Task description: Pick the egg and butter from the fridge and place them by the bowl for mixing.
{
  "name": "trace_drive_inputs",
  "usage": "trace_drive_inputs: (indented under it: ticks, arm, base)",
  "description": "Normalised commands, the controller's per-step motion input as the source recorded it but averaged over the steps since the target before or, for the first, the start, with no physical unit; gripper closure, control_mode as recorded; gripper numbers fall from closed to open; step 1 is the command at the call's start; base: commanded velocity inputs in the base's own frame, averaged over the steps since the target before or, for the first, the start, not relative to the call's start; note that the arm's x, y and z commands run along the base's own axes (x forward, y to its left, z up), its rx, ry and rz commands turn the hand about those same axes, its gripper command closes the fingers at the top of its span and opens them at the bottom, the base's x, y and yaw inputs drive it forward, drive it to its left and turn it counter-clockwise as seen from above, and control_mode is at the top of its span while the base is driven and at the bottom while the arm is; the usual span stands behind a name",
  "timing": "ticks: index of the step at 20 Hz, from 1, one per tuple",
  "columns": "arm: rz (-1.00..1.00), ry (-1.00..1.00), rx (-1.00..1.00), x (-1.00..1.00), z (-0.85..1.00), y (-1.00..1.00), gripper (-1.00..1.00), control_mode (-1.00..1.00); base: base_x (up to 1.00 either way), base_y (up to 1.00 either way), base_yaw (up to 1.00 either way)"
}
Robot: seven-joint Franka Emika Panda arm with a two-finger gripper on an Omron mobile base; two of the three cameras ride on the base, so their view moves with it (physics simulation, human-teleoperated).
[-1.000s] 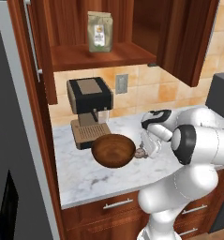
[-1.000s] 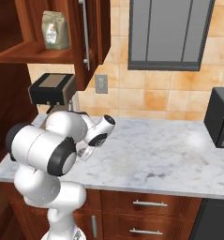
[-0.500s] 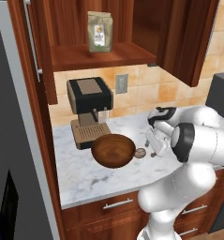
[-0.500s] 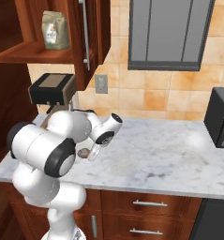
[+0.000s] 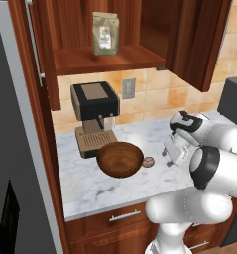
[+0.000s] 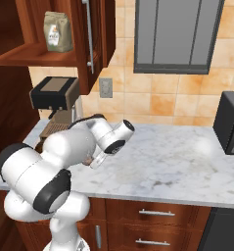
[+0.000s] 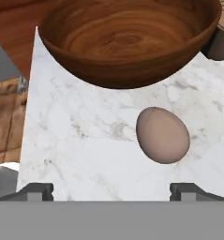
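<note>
Pincer point(image 7: 111, 190) spread wide, empty, to the right of smooth brown oval egg point(image 7: 162, 135) on veined marble beside grainy wooden bowl point(image 7: 125, 40).

In the hand view, the bowl point(image 7: 127, 42) is cut off by the top edge, so its far rim is out of frame. In the right base view, the arm hides most of the bowl and the egg point(image 6: 89, 160). Egg speckling is too fine to discern.
</note>
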Motion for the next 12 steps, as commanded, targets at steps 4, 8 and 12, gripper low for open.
trace_drive_inputs:
  ticks: [4,8,12]
  arm:
    - [-0.23,0.08,0.03,-0.55,0.36,0.0,-1.0,-1.0]
    - [-0.37,0.0,0.0,-0.53,0.29,0.07,-1.0,-1.0]
    - [-0.45,0.0,0.0,-0.49,0.3,0.07,-1.0,-1.0]
  base:
    - [0.0,0.0,0.0]
    - [0.0,0.0,0.0]
    - [0.0,0.0,0.0]
